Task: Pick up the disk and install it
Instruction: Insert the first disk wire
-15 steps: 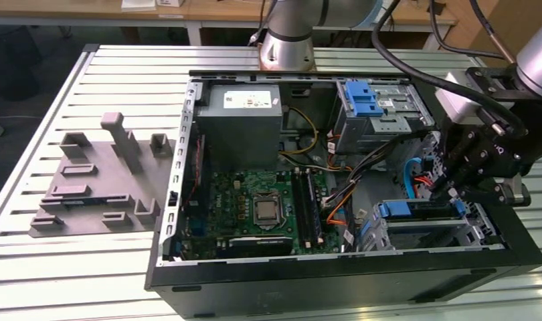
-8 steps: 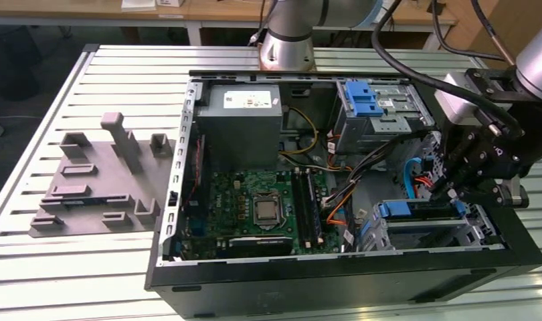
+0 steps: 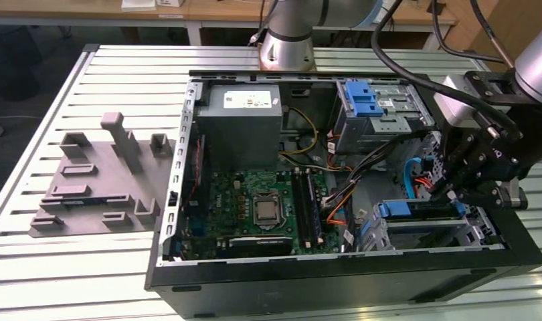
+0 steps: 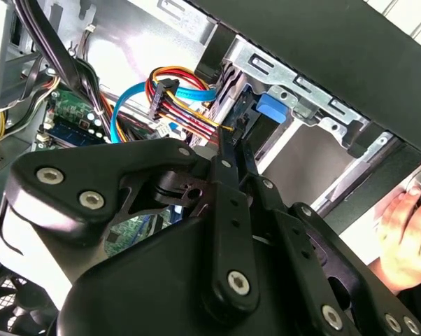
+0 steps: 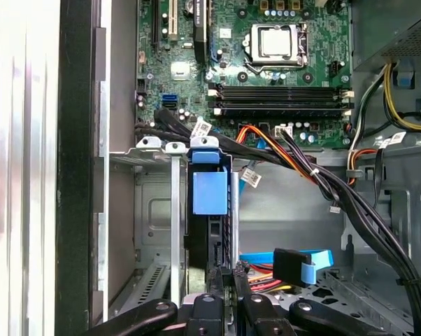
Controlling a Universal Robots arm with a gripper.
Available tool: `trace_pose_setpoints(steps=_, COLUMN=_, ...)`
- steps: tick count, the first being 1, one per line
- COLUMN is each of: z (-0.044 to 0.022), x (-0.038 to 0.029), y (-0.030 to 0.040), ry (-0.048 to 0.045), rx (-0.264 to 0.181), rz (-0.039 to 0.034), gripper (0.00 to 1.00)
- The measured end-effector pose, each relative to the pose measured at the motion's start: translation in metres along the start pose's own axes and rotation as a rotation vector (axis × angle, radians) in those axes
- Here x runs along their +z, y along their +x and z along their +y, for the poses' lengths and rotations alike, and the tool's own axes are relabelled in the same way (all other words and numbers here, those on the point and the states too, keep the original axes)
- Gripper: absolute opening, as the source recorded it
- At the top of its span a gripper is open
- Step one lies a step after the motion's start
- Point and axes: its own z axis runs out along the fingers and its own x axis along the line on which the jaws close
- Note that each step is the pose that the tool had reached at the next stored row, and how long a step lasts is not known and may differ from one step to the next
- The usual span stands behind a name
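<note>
The disk (image 3: pixel 418 208) stands on edge in the lower drive cage (image 3: pixel 481 231) at the front corner of the open computer case, on the exterior view's right. Blue rails run along it, and its blue end tab (image 5: pixel 210 190) faces the wrist cameras. My gripper (image 3: pixel 447 194) hangs just above that cage. In both wrist views its black fingers lie close together, with the tips (image 5: pixel 230 271) at the disk's near edge. In the second wrist view the gripper (image 4: pixel 233 136) reaches toward the blue tab (image 4: pixel 270 108). I cannot tell whether the tips touch the disk.
Bundled cables (image 5: pixel 294 161) and a blue data cable (image 5: pixel 303 266) cross beside the cage. The motherboard (image 3: pixel 262 207), grey power-supply box (image 3: pixel 244 127) and upper cage with blue latch (image 3: pixel 374 100) fill the case. A grey fixture (image 3: pixel 102 180) lies on the table. A person's hand (image 4: pixel 406 231) rests outside the case.
</note>
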Motion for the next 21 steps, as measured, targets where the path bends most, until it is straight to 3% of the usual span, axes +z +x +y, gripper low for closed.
trace_pose_setpoints(steps=21, z=-0.0003, x=0.0031, y=0.0033, ry=0.0001, rx=0.005, rz=-0.0004, gripper=0.17)
